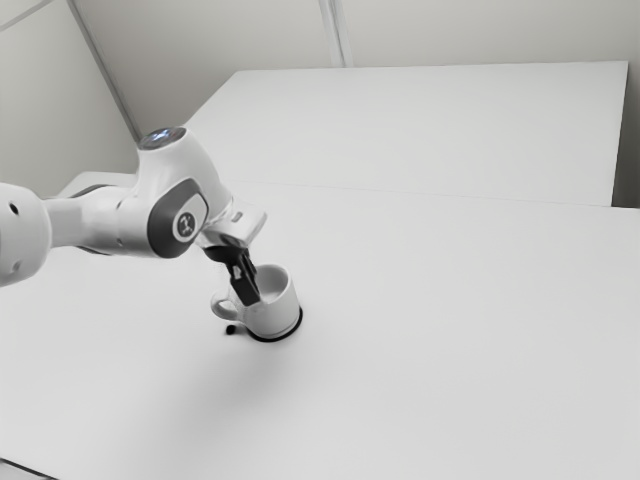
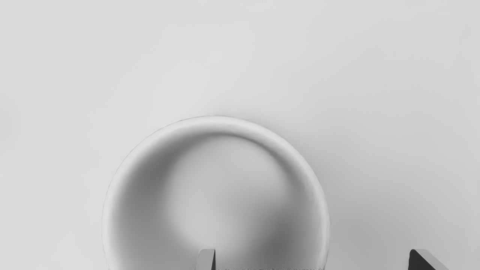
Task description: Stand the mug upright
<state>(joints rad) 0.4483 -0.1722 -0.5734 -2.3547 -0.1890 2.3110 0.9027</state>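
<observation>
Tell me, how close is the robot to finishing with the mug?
Looks nearly done! The mug seems to be standing on its base on the table, mouth up. Nothing is gripped: the gripper is open, one finger over the mug's inside, the other outside. Probably only moving clear is left.

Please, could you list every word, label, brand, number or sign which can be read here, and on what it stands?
No text can be read.
Pale sign on the arm's dark side cover: too small to read.
Bluish mark on the arm's upper disc: too small to read.
Mug: no text on the visible sides.
</observation>
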